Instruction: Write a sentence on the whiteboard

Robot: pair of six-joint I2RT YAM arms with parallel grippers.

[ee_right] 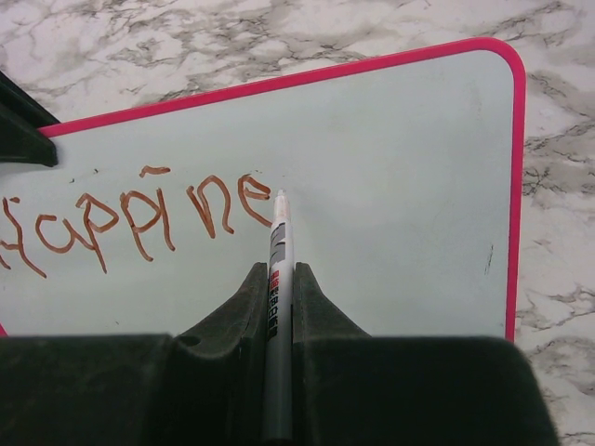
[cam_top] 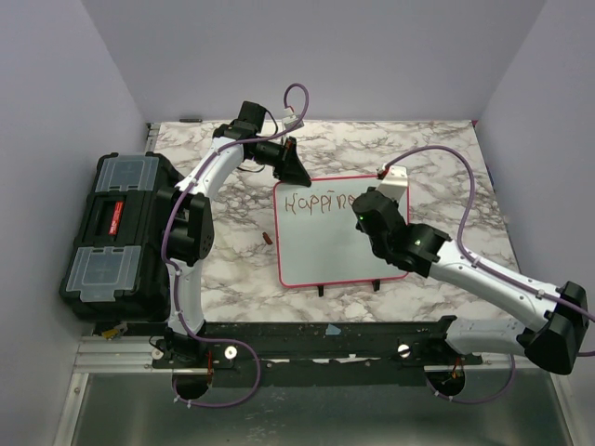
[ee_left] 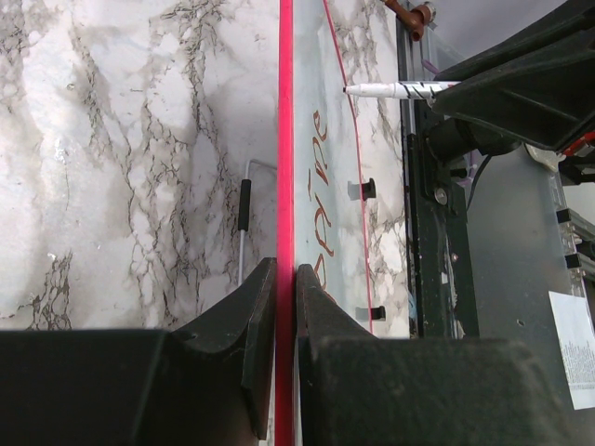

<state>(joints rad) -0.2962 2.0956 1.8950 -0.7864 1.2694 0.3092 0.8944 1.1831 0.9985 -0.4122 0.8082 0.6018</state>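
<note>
**Q:** Where is the glossy, rounded-corner whiteboard [cam_top: 325,253] with the thin pink-red frame?
**A:** It is on the grey-veined marble table [cam_top: 232,269], near the middle, to the right of the black plastic toolbox [cam_top: 116,232] and apart from it. Two small black feet show at its near edge. It does not lie flat but is tilted, with its far edge raised off the table.

**Q:** What is written on it?
**A:** One line of handwritten red-brown lettering [ee_right: 139,214] runs along the far edge and reads "Happine". It starts at the far-left corner.

**Q:** What is the status of the left gripper [cam_top: 296,169]?
**A:** Its jaws are closed onto the board's frame at the far-left corner. In the left wrist view there is one finger on each side of the pink-red edge, with no gap showing.

**Q:** What is the status of the right gripper [ee_right: 276,279]?
**A:** Its jaws are pinched on a slim white-and-grey marker pen [ee_right: 278,232], which runs out forward between the fingers. The pen tip meets the board surface just right of the final "e".

**Q:** What containers are there, and what do they hold?
**A:** The toolbox is the only one. Its lid carries two clear-lidded compartments, one at the far end [cam_top: 128,172] and one at the near end [cam_top: 100,269], either side of a handle with a red label. Both clear lids are down. What is inside cannot be made out.

**Q:** Are there any loose items?
**A:** A small red-brown object [cam_top: 267,238] lies on the table just left of the board, not touching it. It is too small to identify.
</note>
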